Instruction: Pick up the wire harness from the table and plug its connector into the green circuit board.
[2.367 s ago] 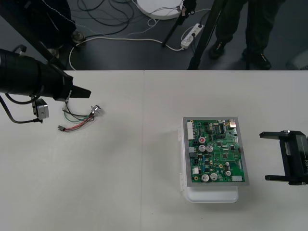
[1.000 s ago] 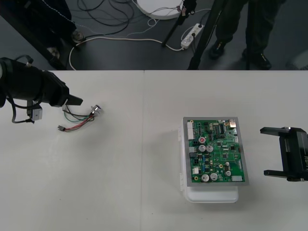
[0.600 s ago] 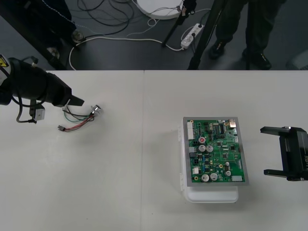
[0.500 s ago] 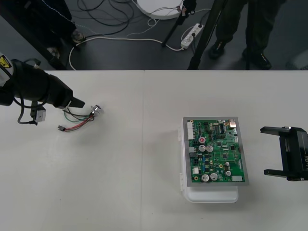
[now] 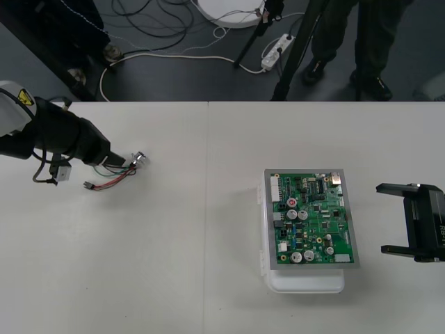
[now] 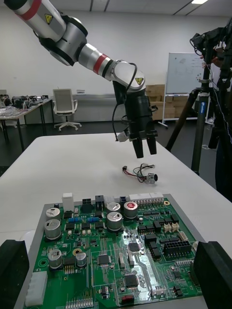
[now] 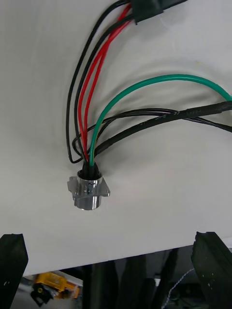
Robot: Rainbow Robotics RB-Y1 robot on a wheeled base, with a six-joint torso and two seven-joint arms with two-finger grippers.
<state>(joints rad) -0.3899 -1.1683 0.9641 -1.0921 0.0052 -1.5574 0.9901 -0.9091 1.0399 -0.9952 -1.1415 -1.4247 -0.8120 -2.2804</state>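
Seemingly the reach-to-grasp step; the left end effector (image 5: 119, 163), fingers apart, hovers over the wire harness (image 5: 110, 175) near the worktop's left edge; next it likely must descend and close on the socket (image 7: 88, 192); the right end effector (image 5: 382, 220) sits open at the right edge, beside the green circuit board (image 5: 311, 219).

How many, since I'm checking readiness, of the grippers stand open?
2. The left gripper is over the harness at the left of the table; the right gripper stands apart, right of the green circuit board.
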